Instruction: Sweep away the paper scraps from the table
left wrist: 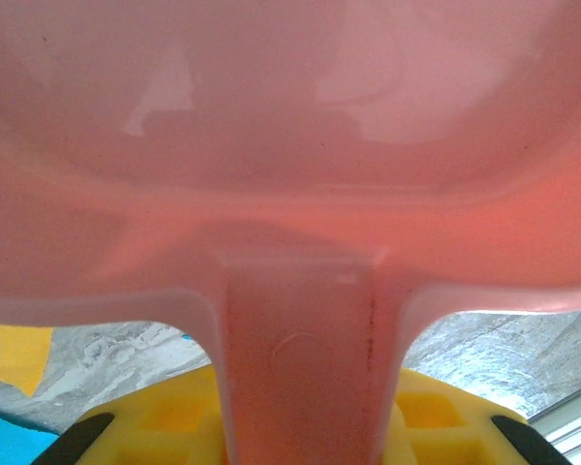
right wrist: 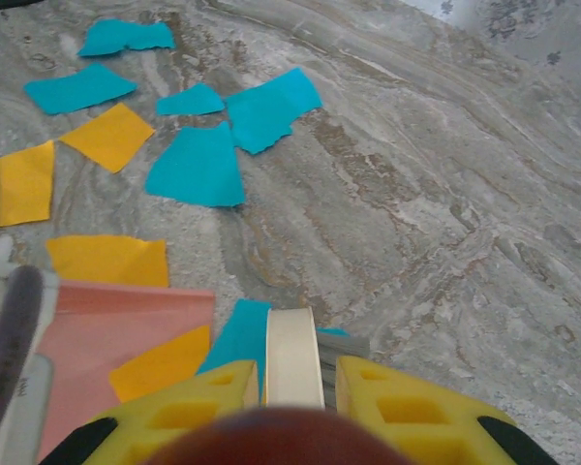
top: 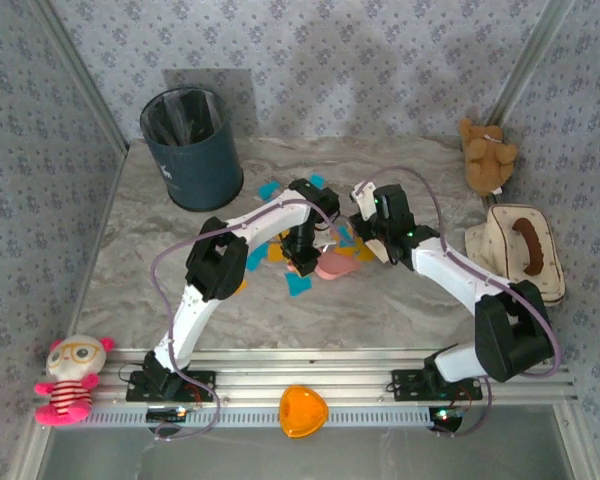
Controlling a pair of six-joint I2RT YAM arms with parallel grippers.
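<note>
Mid-sweep, I'd say: both tools are in hand, but the gathering has barely started. The left end effector (left wrist: 298,412) is clamped on the stem of a glossy pink plastic dustpan (left wrist: 290,145), with a yellow finger on either side. The right end effector (right wrist: 292,373) is squeezed together on a narrow cream-coloured handle (right wrist: 292,349). I'm guessing that's a brush, but its working end is hidden.

The small flat cyan and orange-yellow paper scraps (right wrist: 198,165) are scattered around the middle of the grey-beige marble-patterned surface (right wrist: 445,194), in front of the dark blue round bin (top: 190,150). From the right wrist, one yellow bit looks to be lying on the pan and another touches its far edge. A cyan one sits just beside the pan under the cream handle, and the rest are well apart from it, further out.

Orientation-wise, single scraps are flat with no real long axis, and their corners point every which way. As a patch, though, they stretch away from the pan's straight edge toward the back of the surface. The pan's stem points back at the left wrist, wide part away from it.

Next move, IMO: reach the brush past the far scraps and drag back along that line to the pan. The lip needs to sit flat so thin paper doesn't slip under.
</note>
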